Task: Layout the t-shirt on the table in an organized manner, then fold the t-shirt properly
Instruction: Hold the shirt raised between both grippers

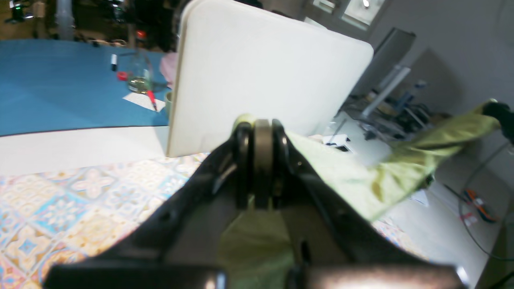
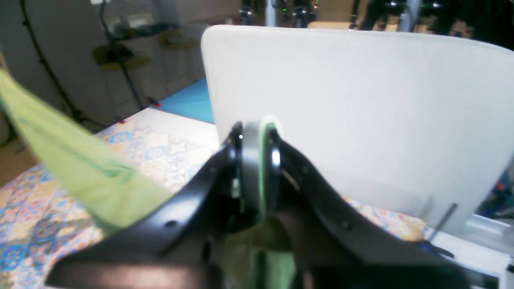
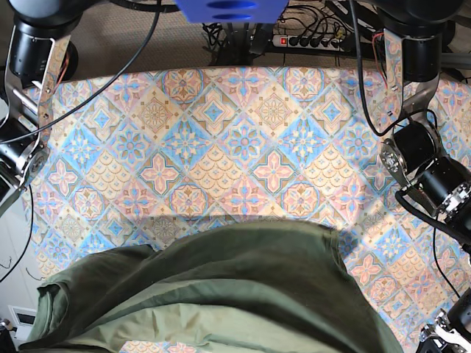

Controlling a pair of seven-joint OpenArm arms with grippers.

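The table [image 3: 243, 140] is showing bare patterned cloth, a white panel [image 1: 261, 76] standing beyond its near edge. The left gripper [image 1: 263, 132] and right gripper [image 2: 257, 136] are each pinching the t-shirt [image 3: 243, 287], stretching it above the near edge.

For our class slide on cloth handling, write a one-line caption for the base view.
Olive-green t-shirt held raised by both arms above the near edge of the patterned table, ahead of layout and folding.

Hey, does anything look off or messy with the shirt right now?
Yes. The t-shirt isn't laid flat: both grippers hold it up, stretched between them above the table. In the base view it bunches in uneven folds at the near edge, its left end crumpled.
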